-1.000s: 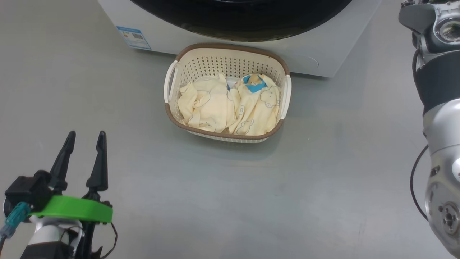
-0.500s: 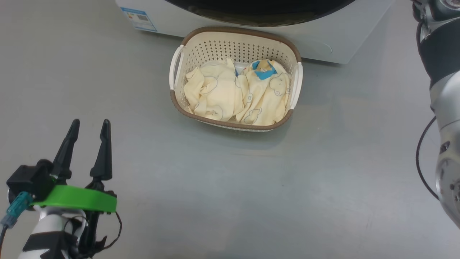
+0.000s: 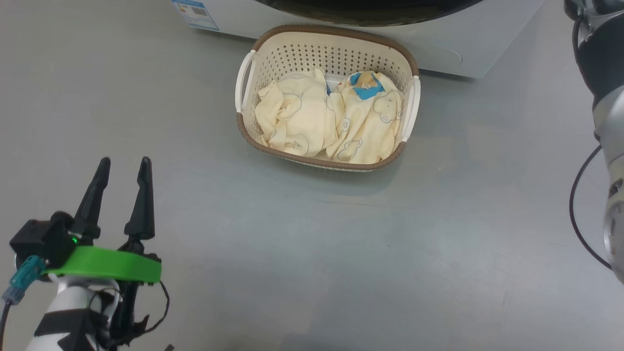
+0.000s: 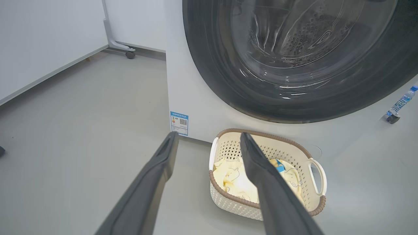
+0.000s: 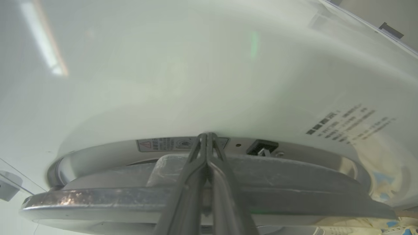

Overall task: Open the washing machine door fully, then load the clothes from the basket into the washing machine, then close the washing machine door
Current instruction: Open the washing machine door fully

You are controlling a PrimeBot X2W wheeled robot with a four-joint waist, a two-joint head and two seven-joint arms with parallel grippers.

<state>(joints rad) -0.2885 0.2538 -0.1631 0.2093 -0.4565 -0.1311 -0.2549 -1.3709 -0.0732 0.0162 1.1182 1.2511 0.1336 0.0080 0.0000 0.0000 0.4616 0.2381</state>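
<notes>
Head cam first: the basket (image 3: 336, 30) sits on the grey floor (image 3: 292, 243) at the far side, just beside the foot of the washing machine (image 3: 438, 46), under the black rim of the washing machine door (image 3: 365, 7). The clothes (image 3: 331, 117) are bunched up inside it, pale yellow, and the right one shows a blue and tan patch. Near left, the left jaws hang over bare floor, well apart from the basket. Their two black fingers (image 3: 141, 195) are spread wide with nothing between them. The right arm (image 3: 602, 73) runs up the right edge.

Left wrist cam: spread fingers again, with the basket past them. The door is slightly ajar from the white front, and you can see the drum through the glass. There's a water bottle (image 4: 400, 104) on the floor far right.

Right wrist cam: the right jaws are pressed tight together, gripping nothing. The tips are right at a silvery ring (image 5: 98, 195) on the machine's white front. Can't tell if they touch it.
</notes>
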